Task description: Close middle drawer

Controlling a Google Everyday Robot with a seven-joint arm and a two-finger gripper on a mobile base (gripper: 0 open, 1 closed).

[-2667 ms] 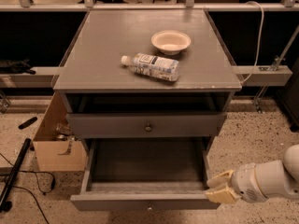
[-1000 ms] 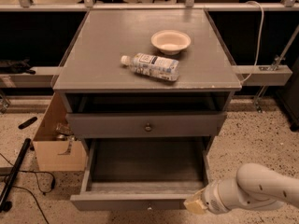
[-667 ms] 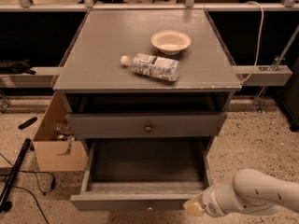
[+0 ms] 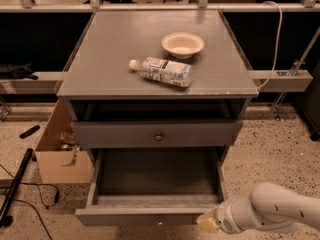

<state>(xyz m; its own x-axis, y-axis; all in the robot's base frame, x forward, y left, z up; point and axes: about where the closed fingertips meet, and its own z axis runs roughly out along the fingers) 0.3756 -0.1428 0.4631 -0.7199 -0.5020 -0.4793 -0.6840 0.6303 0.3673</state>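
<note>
Camera view — middle drawer [image 4: 156,178] open, floor bare — end effector [image 4: 207,223] by its right corner, grip unclear.

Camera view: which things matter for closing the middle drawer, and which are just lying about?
For the job: middle drawer, pulled out; gripper, at its front right corner.
Just lying about: bottle and bowl on the tabletop; upper drawer; cardboard box on the floor, left.
</note>
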